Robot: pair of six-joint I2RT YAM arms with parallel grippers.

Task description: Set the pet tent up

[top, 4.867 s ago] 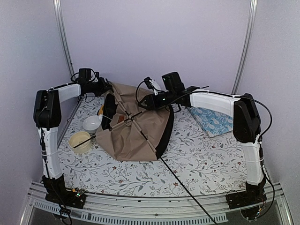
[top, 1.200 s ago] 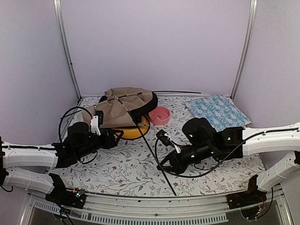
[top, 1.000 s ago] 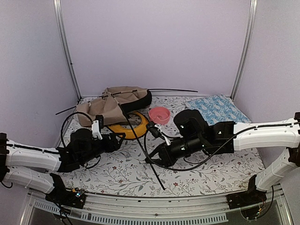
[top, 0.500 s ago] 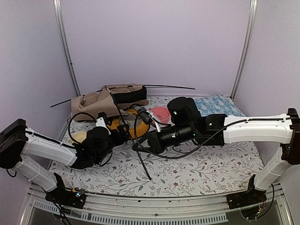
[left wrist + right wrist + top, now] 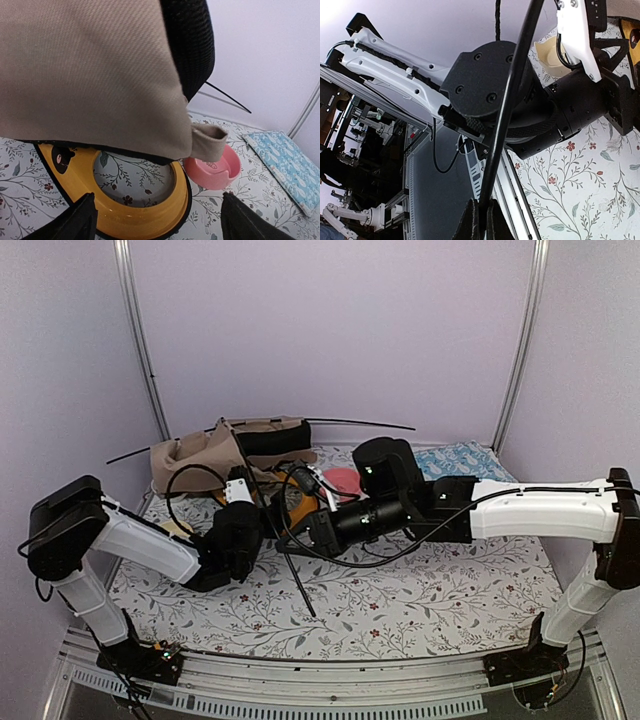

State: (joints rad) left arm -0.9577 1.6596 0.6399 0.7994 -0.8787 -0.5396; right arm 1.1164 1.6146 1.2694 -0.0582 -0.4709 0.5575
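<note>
The pet tent lay collapsed at the far left corner of the tabletop, a slumped heap of tan canvas with thin black rods projecting left and right from it. One pole ran from that heap diagonally toward the near centre, with its free tip close to the tabletop surface. This was the axis on which I judged the coming move to turn. My right hand was clamped on this pole partway along its length. The wrist view showed both fingers pressed together on the rod, which ran up and away from the grip. My left hand was spread apart and held nothing. The canvas hung directly above and ahead of it, filling the upper part of its view, and a small canvas tab projected at the lower edge of the fabric. Below the canvas sat the yellow feeder, with a pink bowl just beyond its right side. The left hand was therefore the nearer of the two to the tent body, while the right hand controlled the pole from the near side. In my judgement, the pole needed steering along its own axis toward the canvas, with the left hand positioned to steady the fabric. Where the far end of the pole met the tent could not be determined from any view.
</note>
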